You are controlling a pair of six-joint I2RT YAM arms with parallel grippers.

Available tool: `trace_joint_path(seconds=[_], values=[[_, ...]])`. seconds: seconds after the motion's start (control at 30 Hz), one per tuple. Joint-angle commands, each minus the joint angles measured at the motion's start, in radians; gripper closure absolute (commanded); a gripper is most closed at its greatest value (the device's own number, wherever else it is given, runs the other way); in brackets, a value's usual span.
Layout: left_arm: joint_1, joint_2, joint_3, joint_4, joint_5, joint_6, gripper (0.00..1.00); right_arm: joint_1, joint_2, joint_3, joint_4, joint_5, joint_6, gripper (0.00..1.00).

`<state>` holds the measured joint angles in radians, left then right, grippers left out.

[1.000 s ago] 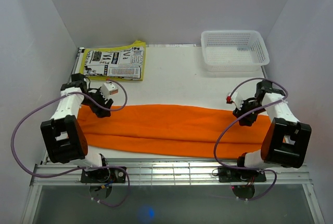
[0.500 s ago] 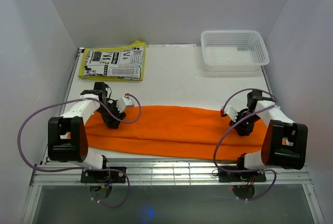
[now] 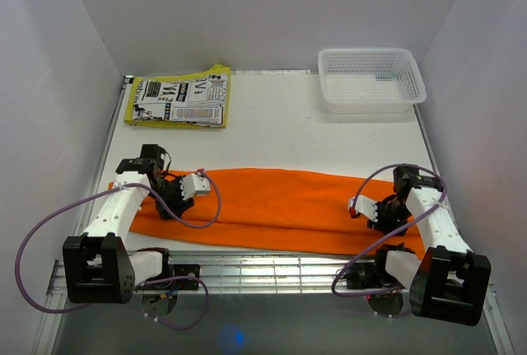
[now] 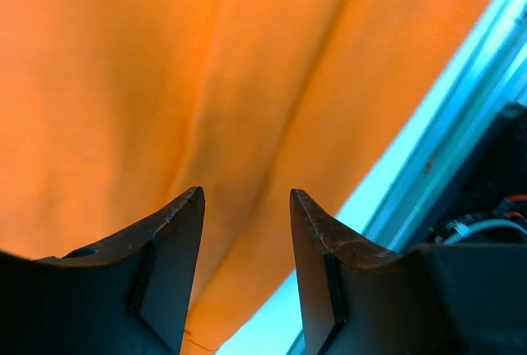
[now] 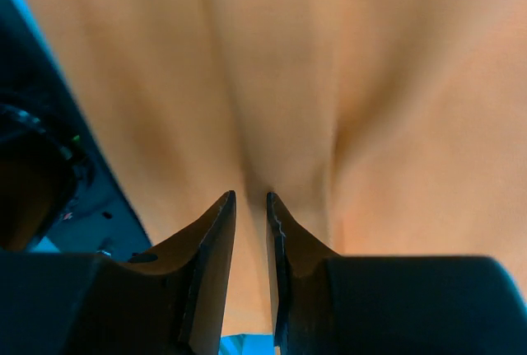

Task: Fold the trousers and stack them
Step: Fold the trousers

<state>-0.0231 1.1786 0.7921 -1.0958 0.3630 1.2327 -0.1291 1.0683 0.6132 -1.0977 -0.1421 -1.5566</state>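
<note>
The orange trousers (image 3: 272, 203) lie flat in a long band across the near part of the table. My left gripper (image 3: 169, 198) is low over their left end, near the front hem. In the left wrist view it (image 4: 247, 194) is open, with the trousers (image 4: 165, 58) beneath and nothing between the fingers. My right gripper (image 3: 380, 217) is on the right end. In the right wrist view it (image 5: 251, 197) is nearly closed, and the trousers (image 5: 329, 58) pucker into creases at its tips.
A white mesh basket (image 3: 370, 79) stands at the back right. A yellow folded item with a black-and-white printed sheet on it (image 3: 177, 100) lies at the back left. The metal rail (image 3: 272, 268) runs along the table's near edge.
Both arms have swung down toward the near edge, from the far side of the trousers' ends to their front part. The trousers have not visibly shifted.
</note>
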Motion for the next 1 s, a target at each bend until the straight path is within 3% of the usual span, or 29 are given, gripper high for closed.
trace_joint_path(seconds=[0.0, 0.2, 0.4, 0.53, 0.77, 0.97], values=[[-0.005, -0.03, -0.013, -0.113, 0.036, 0.086, 0.44, 0.005, -0.051, -0.042, -0.097, 0.048, -0.123, 0.73], [-0.005, 0.004, 0.1, -0.104, 0.175, 0.03, 0.45, 0.005, -0.047, -0.023, -0.18, -0.005, -0.138, 0.88], [-0.046, 0.197, 0.243, -0.079, 0.287, -0.094, 0.37, 0.003, -0.039, 0.023, -0.211, -0.007, -0.141, 0.87], [-0.106, 0.263, 0.257, -0.033, 0.292, -0.144, 0.37, 0.005, -0.077, 0.065, -0.211, -0.034, -0.152, 0.78], [-0.224, 0.329, 0.19, 0.002, 0.237, -0.182, 0.42, 0.005, -0.007, 0.294, -0.154, -0.172, 0.032, 0.77], [-0.296, 0.349, 0.139, 0.002, 0.206, -0.216, 0.45, 0.006, 0.215, 0.468, -0.096, -0.293, 0.291, 0.76]])
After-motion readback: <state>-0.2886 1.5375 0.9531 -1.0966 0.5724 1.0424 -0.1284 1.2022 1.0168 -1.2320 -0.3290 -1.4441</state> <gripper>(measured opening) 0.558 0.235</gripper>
